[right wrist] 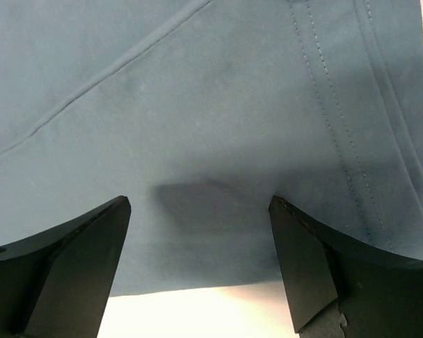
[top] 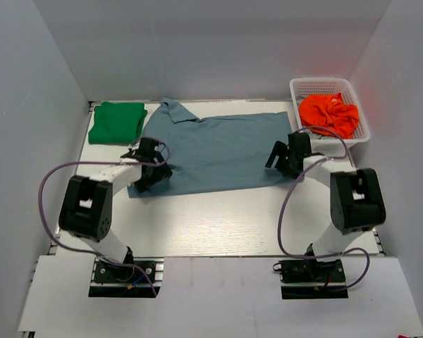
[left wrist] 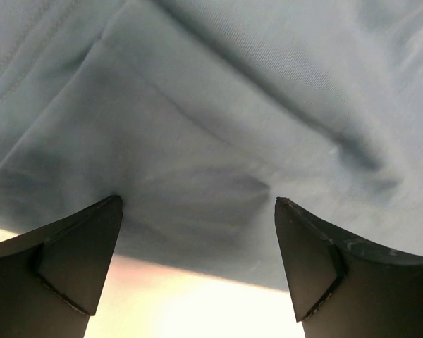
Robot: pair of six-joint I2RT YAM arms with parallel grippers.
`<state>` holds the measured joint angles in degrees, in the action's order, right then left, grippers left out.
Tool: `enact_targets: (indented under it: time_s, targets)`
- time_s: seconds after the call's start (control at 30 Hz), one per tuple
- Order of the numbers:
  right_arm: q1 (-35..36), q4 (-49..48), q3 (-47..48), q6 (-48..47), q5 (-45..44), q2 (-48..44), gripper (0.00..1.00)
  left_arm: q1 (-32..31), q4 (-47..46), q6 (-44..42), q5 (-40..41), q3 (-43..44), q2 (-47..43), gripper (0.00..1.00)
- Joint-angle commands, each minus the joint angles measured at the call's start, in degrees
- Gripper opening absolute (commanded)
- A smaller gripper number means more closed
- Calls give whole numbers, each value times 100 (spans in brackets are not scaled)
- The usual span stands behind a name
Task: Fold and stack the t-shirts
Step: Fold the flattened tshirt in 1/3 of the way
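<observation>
Left fingers (left wrist: 70,253): spread wide, nothing between them. The slate-blue t-shirt (left wrist: 218,105) is right under them. The cloth is rumpled into soft folds between the two tips. Its near edge runs just below the tips, with bare tabletop (left wrist: 197,306) showing past it. Can't tell whether the tips actually touch the fabric.

Right fingers (right wrist: 63,260): also wide apart and empty. Same shirt below, flat and smooth here. A double-stitched hem runs down the right side of the wrist view and a single seam crosses diagonally at upper left. The shirt's near edge sits just under the tips.

Overhead view: the blue shirt lies spread across the far-middle of the tabletop, long axis left to right, collar end at far left. The left fingers are over its near-left corner and the right fingers are over its right edge. Both wrists are angled down at the cloth.

Green t-shirt (top: 116,122): folded into a compact rectangle in the far-left corner of the tabletop. It is just beside the blue shirt's collar end, and I can't tell if the two touch. The blue shirt is not stacked on it.

White basket (top: 296,88): far-right corner, just beyond the right wrist. Orange cloth (top: 329,113) is bunched inside it.
</observation>
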<state>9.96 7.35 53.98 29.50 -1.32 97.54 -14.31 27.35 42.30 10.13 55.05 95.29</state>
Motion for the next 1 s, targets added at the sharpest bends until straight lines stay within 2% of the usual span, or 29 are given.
enact_targets:
  time_s: [0.0,0.17,0.27,0.33,0.43,0.53,0.6,0.7,0.83,0.97]
  targets:
    - [120,960,-1081,197,-18,-408,86,15,1350,305,-493,-1098,-667,100]
    - [472,1110,-1811,-75,71,-1813,86,-46,1633,235,-1074,-1348,-2135,100]
    - [561,962,-1689,-339,360,-2185,90,-99,1528,68,-1127,-804,-2707,100]
    - [595,838,-1549,-541,535,-2186,90,-99,1019,-161,-1180,-461,-2770,100]
    - [587,732,-1320,-577,651,-1897,90,-99,606,-389,-1233,-30,-2393,100]
    - [595,724,-1188,-550,668,-1572,90,-99,735,-477,-935,427,-1559,100]
    - [569,750,-1109,-533,651,-1475,90,-99,841,-626,-820,743,-876,91]
    - [578,688,-1091,-480,589,-1273,90,-151,684,-627,-750,806,-407,74]
    - [578,680,-1029,-445,572,-1105,90,-274,463,-522,-469,805,129,63]
    - [560,697,-1021,-445,519,-1035,90,-388,709,-460,154,867,341,62]
